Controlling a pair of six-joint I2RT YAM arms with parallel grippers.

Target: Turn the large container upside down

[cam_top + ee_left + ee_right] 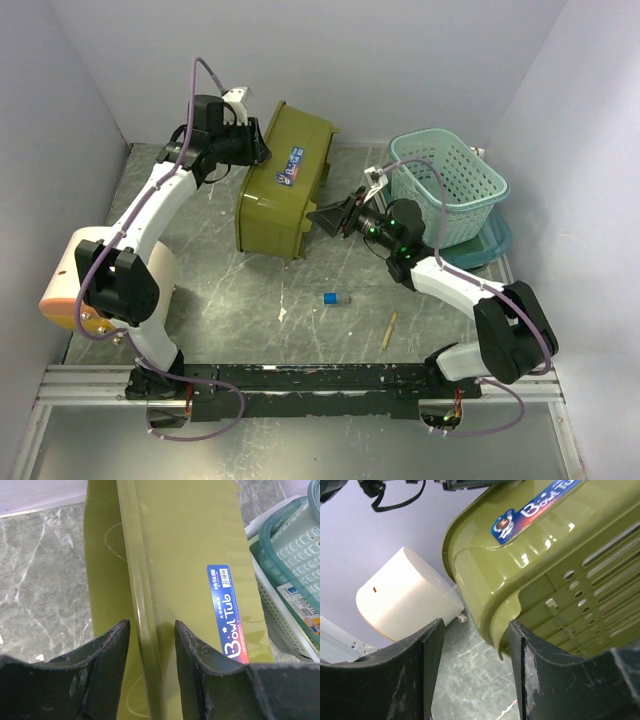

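Now | glossy olive plastic tub [283, 180], slotted, on its side | left end effector [262, 153] at its 11 o'clock straddles rim, grip unclear | right end effector [320, 216] at 4 o'clock, released

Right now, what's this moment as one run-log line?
green tub: on its side | left gripper: straddling rim | right gripper: at corner

Olive-green container [281, 182], teal basket [452, 183]

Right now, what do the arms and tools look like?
White link shells, black joint housings on left arm and right arm. A lilac cable loops along each. The right wrist carries green lights. Both the left tool and right tool have black, wedge-shaped fingers with scuffed matte faces.
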